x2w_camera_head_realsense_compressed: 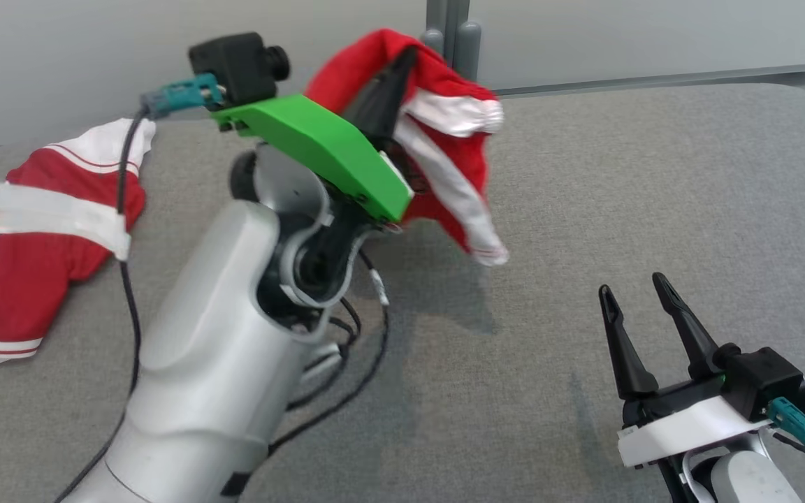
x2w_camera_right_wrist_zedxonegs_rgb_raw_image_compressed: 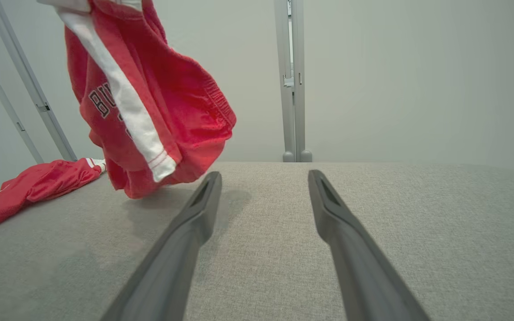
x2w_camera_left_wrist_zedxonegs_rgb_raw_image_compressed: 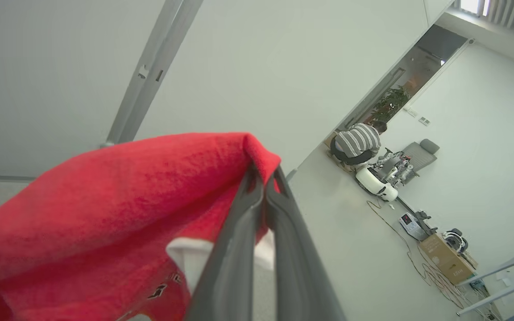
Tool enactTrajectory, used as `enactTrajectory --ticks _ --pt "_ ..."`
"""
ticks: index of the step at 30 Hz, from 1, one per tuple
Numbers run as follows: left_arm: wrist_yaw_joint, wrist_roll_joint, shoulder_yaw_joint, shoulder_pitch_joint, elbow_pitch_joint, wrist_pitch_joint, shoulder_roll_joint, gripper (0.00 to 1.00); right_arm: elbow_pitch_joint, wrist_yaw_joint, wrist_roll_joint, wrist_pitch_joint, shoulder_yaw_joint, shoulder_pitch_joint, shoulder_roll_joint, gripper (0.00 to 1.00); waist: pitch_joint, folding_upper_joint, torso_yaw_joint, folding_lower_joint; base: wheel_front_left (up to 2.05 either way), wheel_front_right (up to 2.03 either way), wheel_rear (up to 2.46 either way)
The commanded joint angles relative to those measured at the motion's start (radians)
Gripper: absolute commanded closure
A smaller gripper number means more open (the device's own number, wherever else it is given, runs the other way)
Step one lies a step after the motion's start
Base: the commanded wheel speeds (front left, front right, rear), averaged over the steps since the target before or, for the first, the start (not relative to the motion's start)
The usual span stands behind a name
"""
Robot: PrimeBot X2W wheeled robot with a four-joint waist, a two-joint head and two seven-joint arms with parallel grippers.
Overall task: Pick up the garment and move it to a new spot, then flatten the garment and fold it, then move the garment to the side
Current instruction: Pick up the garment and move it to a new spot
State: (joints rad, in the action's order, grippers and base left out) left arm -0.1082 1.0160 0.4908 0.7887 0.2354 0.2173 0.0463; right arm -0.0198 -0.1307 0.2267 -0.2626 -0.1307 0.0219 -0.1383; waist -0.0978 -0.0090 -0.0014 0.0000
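A red garment (x2w_camera_head_realsense_compressed: 444, 140) with white stripes hangs in the air over the back middle of the grey table. My left gripper (x2w_camera_head_realsense_compressed: 409, 56) is shut on its top edge and holds it clear of the surface. In the left wrist view the closed fingers (x2w_camera_left_wrist_zedxonegs_rgb_raw_image_compressed: 263, 178) pinch the red cloth (x2w_camera_left_wrist_zedxonegs_rgb_raw_image_compressed: 118, 196). The right wrist view has the garment (x2w_camera_right_wrist_zedxonegs_rgb_raw_image_compressed: 150, 98) dangling at upper left, its lowest fold just above the table. My right gripper (x2w_camera_head_realsense_compressed: 629, 286) rests low at the front right, open, with nothing between its fingers (x2w_camera_right_wrist_zedxonegs_rgb_raw_image_compressed: 203, 200).
A second red and white garment (x2w_camera_head_realsense_compressed: 32, 244) lies crumpled at the table's left edge (x2w_camera_right_wrist_zedxonegs_rgb_raw_image_compressed: 34, 185). The grey padded table (x2w_camera_head_realsense_compressed: 619, 195) stretches to the right. A wall with grey posts (x2w_camera_head_realsense_compressed: 455, 31) stands behind it. A person (x2w_camera_left_wrist_zedxonegs_rgb_raw_image_compressed: 359, 142) crouches far off in the room.
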Motion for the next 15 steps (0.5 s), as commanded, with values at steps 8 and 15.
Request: enactTrajectory --ticks 8,15 --pt "-0.222 0.257 0.279 -0.027 -0.175 -0.239 0.008 1.0 0.007 0.0 0.001 -0.003 0.007 0.029 0.006 0.0 -0.052 0.009 -0.057 0.0 0.0 0.0 0.0" --pt "-0.258 0.325 0.307 -0.072 -0.05 -0.349 0.008 1.0 0.009 0.0 0.004 -0.003 0.018 0.038 0.009 0.0 -0.07 0.009 -0.061 0.0 0.0 0.0 0.0"
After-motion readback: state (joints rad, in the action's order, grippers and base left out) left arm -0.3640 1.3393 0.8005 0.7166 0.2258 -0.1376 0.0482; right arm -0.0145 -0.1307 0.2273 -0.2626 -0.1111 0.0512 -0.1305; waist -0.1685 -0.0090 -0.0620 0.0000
